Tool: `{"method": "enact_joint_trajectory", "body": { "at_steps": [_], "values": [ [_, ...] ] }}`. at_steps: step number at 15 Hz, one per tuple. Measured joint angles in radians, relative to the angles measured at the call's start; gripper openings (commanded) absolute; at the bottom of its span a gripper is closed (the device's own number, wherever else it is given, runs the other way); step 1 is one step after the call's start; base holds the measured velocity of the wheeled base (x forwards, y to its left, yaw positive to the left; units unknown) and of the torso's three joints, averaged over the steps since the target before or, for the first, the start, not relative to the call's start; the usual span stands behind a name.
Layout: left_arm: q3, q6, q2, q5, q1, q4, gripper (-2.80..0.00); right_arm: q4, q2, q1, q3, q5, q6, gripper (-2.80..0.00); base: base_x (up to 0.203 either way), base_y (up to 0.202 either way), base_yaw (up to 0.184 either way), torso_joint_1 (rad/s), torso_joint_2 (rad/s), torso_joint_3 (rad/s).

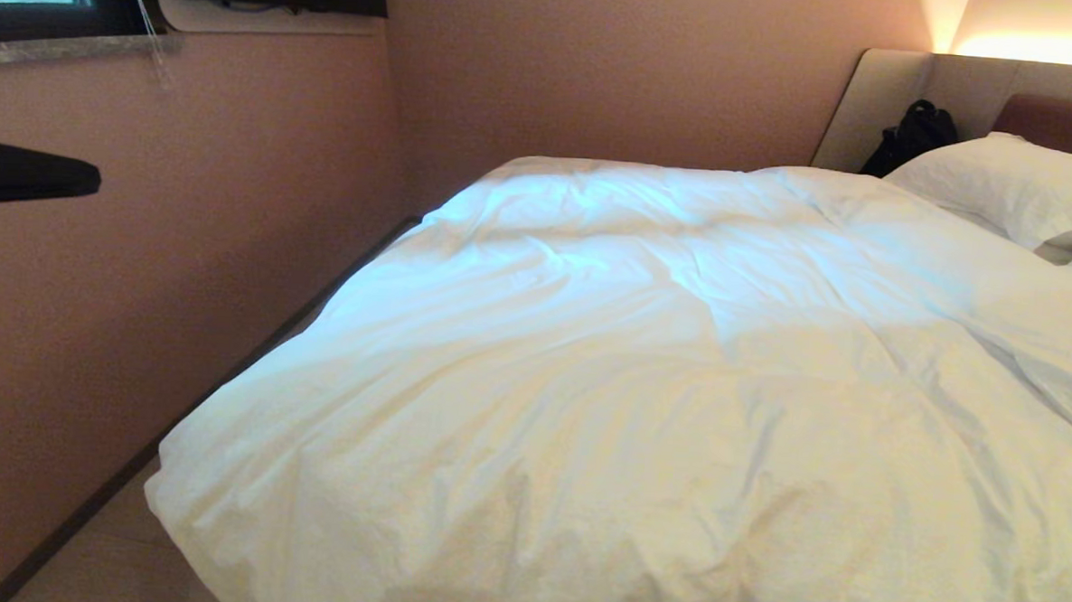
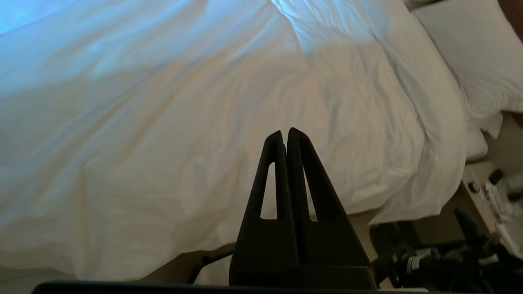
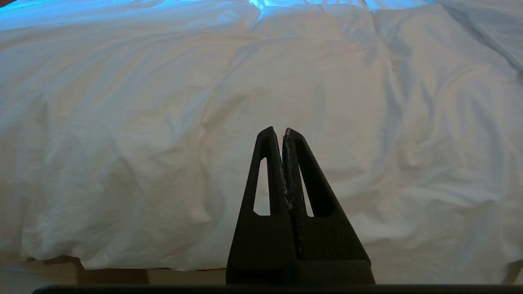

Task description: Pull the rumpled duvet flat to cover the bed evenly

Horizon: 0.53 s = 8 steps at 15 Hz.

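The white, puffy duvet (image 1: 641, 378) lies spread over the bed (image 1: 884, 99), creased in broad folds, and its near edge hangs over the side. Only my left gripper shows in the head view. In the left wrist view my left gripper (image 2: 284, 132) is shut with nothing between its fingers. It hovers off the duvet's (image 2: 171, 134) hanging edge, near the end away from the pillows (image 2: 470, 53). In the right wrist view my right gripper (image 3: 278, 130) is shut and empty, facing the duvet's (image 3: 245, 81) side above the tan bed base (image 3: 114, 277).
White pillows (image 1: 1012, 182) lie at the padded headboard, with a black bag (image 1: 914, 132) beside them. A pink wall (image 1: 185, 259) runs close along the bed's far side. My dark left gripper (image 1: 26, 170) juts in from the left edge. Cables and robot parts (image 2: 441, 257) sit below the left gripper.
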Motion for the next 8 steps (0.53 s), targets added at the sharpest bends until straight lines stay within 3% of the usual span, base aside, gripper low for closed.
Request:
{"method": "enact_joint_trajectory", "body": {
  "at_steps": [8],
  "values": [
    [0.1, 0.061, -0.115, 0.006, -0.103, 0.002, -2.8, 0.0, 0.0, 0.0, 0.0, 0.0, 0.0, -2.8, 0.0, 0.0, 0.0, 0.0, 0.0, 0.0]
  ]
}}
